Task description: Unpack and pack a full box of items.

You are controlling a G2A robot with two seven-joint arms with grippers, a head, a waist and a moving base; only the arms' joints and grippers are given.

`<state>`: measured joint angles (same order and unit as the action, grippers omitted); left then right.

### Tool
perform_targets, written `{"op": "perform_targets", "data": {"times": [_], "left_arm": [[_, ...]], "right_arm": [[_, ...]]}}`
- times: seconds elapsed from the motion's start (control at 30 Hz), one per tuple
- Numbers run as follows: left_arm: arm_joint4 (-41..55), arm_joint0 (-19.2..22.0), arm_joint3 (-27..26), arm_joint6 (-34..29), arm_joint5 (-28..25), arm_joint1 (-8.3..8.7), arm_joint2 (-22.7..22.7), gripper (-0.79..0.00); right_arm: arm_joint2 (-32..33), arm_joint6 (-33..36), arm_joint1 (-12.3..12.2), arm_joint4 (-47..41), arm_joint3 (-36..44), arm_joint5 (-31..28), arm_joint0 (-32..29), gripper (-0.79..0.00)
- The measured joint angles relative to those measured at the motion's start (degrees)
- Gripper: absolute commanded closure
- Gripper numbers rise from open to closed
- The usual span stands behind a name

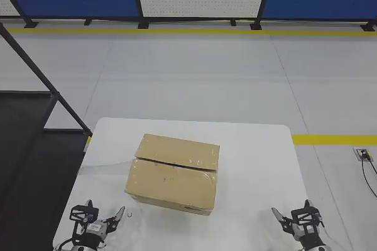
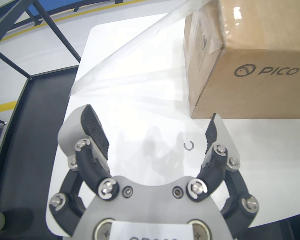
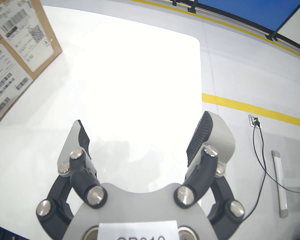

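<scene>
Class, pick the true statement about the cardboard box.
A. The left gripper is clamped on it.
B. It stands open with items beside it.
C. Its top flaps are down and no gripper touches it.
C: the cardboard box has its flaps down, and the left gripper and right gripper are open, clear of it.
</scene>
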<state>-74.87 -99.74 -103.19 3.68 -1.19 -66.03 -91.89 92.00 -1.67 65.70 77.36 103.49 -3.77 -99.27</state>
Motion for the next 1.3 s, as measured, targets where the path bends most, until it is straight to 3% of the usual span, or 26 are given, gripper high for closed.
{"op": "perform_targets", "data": {"times": [0.33,0.9,1.07,1.3], "left_arm": [[1.84,5.26,3.93,7.09,-0.16,-0.61,1.05,-0.785],[2.13,6.27,4.43,6.88,-1.5,-0.65,1.34,-0.785],[1.8,9.1,6.3,7.28,0.56,-1.06,2.67,-0.785],[4.62,13.5,9.63,7.91,2.54,-1.83,4.99,-0.785]], "right_arm": [[-1.44,2.87,0.26,-1.67,3.59,-2.66,3.32,-0.785],[-2.28,4.58,0.37,-2.49,4.38,-3.03,4.31,-0.785],[-3.53,4.24,0.56,-7.46,3.66,-7.57,6.41,-0.785],[-4.53,4.71,0.89,-12.72,2.46,-8.68,9.53,-0.785]]}}
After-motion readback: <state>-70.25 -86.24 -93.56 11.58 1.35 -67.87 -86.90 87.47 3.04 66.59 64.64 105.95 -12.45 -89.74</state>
